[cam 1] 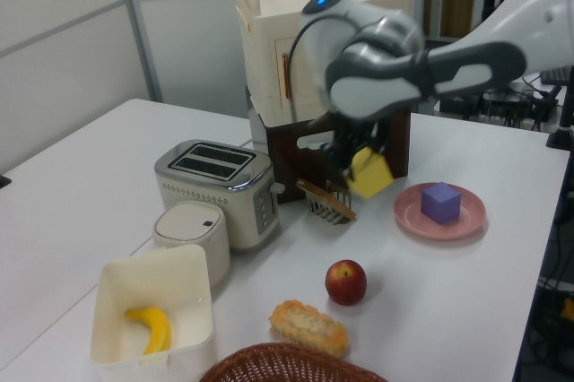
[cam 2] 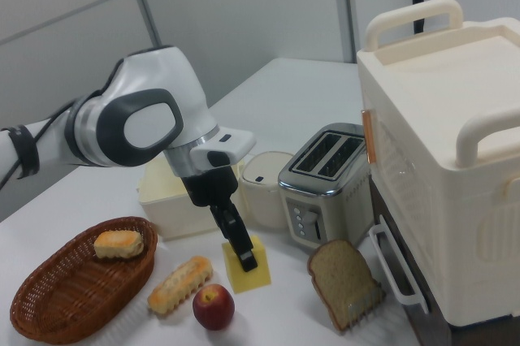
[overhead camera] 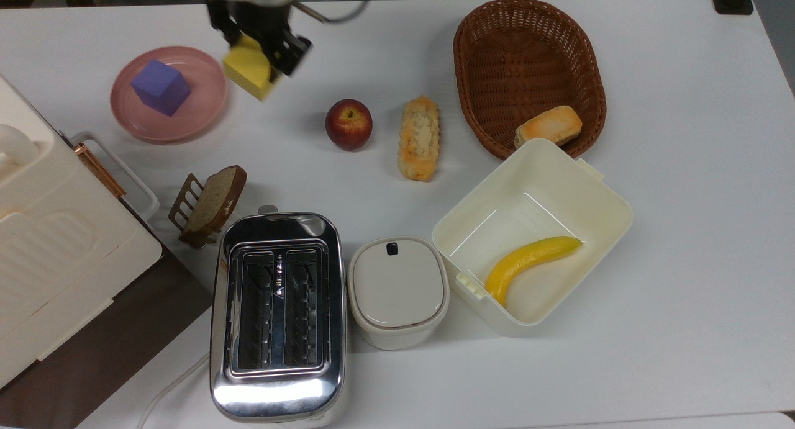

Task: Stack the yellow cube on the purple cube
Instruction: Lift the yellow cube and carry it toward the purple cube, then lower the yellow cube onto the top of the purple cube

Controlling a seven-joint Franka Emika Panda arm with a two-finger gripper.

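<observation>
Item 1, gripper (overhead camera: 258, 44): I see its 2 black fingers closed on the yellow cube (overhead camera: 249, 72), which hangs tilted and clear of the table (overhead camera: 683, 168), just off the pink plate's (overhead camera: 205, 115) rim on the top view's right; in the left view the cube (cam 1: 369, 173) sits in the air near the plate (cam 1: 466, 221) on its left side, and in the right view a finger (cam 2: 241, 250) crosses the cube's (cam 2: 252, 274) front face. Item 2, purple cube (overhead camera: 161, 87): I see it resting on the pink plate, a little off the plate's centre, apart from the yellow cube; in the left view it (cam 1: 440, 202) stands flat on the plate. Item 3, apple (overhead camera: 349, 124): on the table, well to the top view's right of the plate. Item 4, long bread roll (overhead camera: 418, 138): lies beyond the apple from the plate. Item 5, wicker basket (overhead camera: 490, 38): farther out from the plate than the roll, with 1 small bun (overhead camera: 548, 126) inside. Item 6, cream open box (overhead camera: 596, 193): holds 1 banana (overhead camera: 531, 259), far from the plate. Item 7, toaster (overhead camera: 277, 317): below the plate in the top view, with a lidded cream pot (overhead camera: 397, 289) beside it. Item 8, bread slice (overhead camera: 215, 197) in a small rack: between the plate and the toaster. Item 9, cream cabinet (overhead camera: 56, 249): at the top view's left edge, below the plate.
</observation>
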